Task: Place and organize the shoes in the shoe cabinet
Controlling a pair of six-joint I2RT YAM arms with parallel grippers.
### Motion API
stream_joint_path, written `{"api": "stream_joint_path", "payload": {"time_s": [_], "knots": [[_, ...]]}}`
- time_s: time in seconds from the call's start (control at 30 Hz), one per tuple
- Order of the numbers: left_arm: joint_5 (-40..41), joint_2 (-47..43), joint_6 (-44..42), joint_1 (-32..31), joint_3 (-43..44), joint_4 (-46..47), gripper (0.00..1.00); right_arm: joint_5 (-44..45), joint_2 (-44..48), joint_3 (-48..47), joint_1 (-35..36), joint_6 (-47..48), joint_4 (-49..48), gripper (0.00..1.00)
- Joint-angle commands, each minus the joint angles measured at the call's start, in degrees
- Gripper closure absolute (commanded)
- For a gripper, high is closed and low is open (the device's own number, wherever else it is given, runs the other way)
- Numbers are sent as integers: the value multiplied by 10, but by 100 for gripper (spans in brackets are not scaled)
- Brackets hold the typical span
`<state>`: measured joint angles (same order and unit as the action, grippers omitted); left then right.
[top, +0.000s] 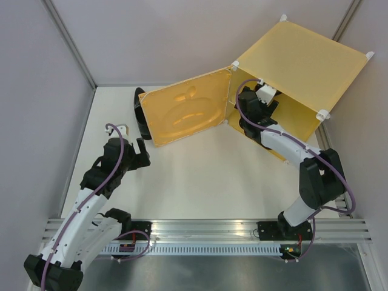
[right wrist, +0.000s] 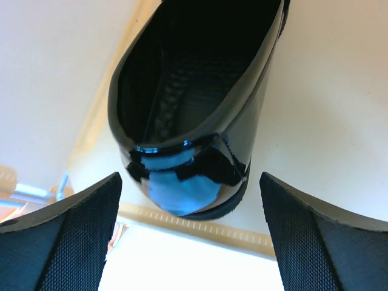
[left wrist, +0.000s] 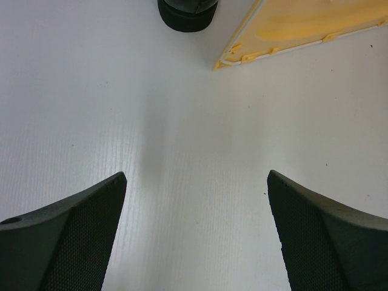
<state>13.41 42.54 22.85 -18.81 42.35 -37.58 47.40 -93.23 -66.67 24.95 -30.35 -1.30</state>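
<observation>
The right gripper (right wrist: 191,179), jaws spread around the glossy black dress shoe (right wrist: 182,109) inside the yellow plastic cabinet (top: 303,66), is risking snagging its heel if withdrawn crookedly; the left gripper (left wrist: 197,176) is hovering spread.

Left arm (top: 91,200) folded, elbow low; left claw (left wrist: 197,182) angled downward, jaws spread wide. Right arm (top: 291,148) reaching far forward (wrist raised), right claw (right wrist: 191,182) jaws likewise wide apart.

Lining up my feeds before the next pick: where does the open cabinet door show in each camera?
Top external: door at centre, swung open to the left.
Left wrist: upper right corner, only its lower edge.
Right wrist: lower left, only a bit of its hinge-side edge.
Shared landmark: dark shoe by the door's free edge, at the top edge of the left wrist view.
</observation>
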Motion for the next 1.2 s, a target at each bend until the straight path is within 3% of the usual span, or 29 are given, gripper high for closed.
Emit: {"api": "stream_joint_path", "payload": {"time_s": [0.0,0.3,0.53,0.7,1.17], "knots": [[0,-6,-23,2,-2,17,0,-20,44,1,-2,-12,11,2],[0,-4,-23,2,-2,17,0,-137,124,17,0,-13,108,2],[0,20,-11,4,8,11,0,-282,235,94,11,34,125,2],[3,53,43,29,37,4,0,-367,307,150,15,65,125,2],[-45,313,98,161,206,57,1,-513,456,289,15,108,71,2]]}}
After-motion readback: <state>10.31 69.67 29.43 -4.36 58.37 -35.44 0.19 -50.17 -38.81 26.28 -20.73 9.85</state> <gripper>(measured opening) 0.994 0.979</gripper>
